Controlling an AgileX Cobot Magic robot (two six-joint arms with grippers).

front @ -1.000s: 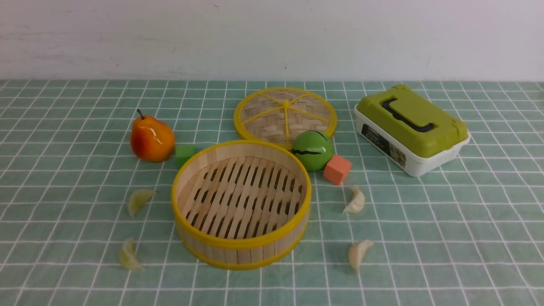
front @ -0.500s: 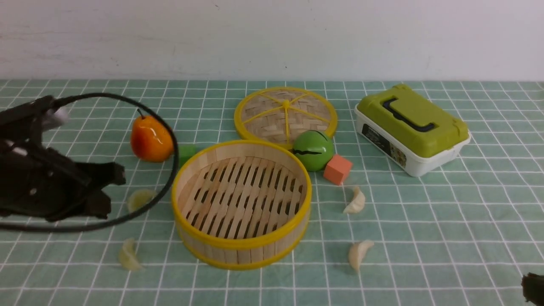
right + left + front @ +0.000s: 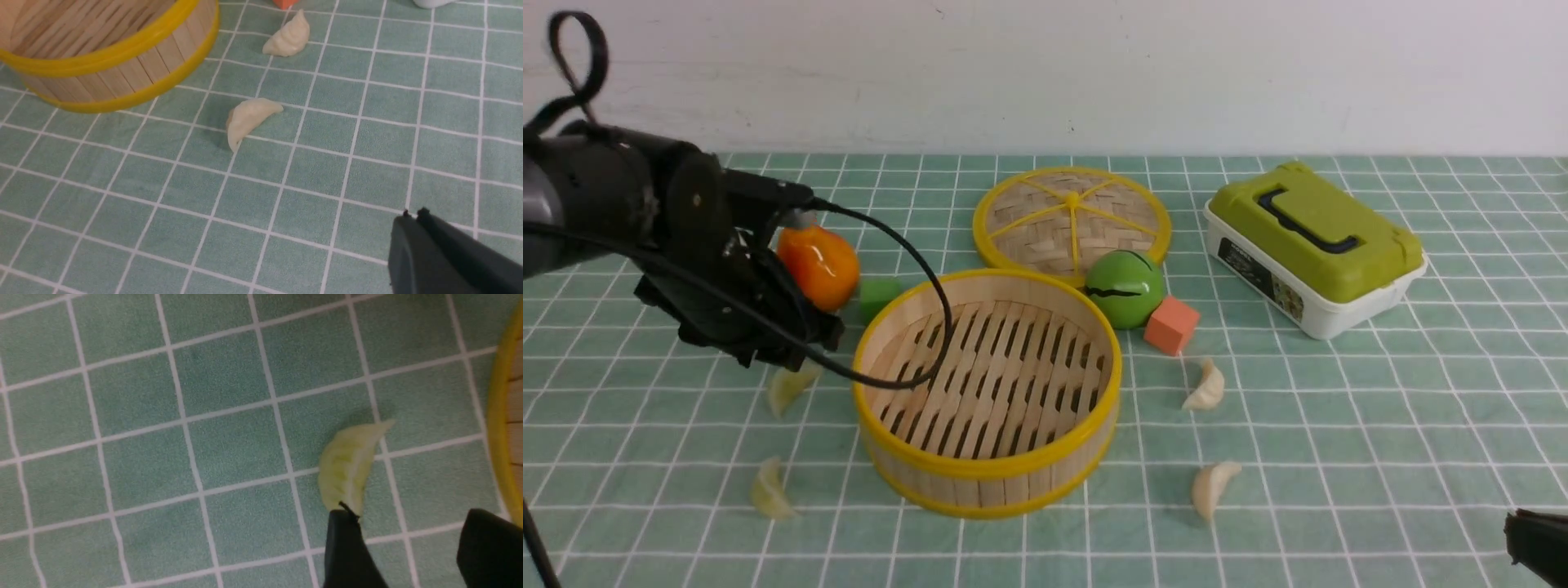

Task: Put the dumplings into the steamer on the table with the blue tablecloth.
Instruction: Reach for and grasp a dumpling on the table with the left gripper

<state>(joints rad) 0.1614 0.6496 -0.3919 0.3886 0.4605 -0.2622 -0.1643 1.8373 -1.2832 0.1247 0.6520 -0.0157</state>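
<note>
Our left gripper hangs with jaws wide over the cloth. A green dumpling lies right at one fingertip, and the steamer is just beside the other. Our right gripper is pinched closed on nothing. A white dumpling lies ahead of it, and a second white dumpling farther on, both on the cloth near the steamer.

This looks like a robot test bench, not a real kitchen: the table with the blue tablecloth stands against a bare white wall, laid with toy props (a pear, coloured cubes, dumplings, a steamer), and a black cabled robot arm reaches over it.
</note>
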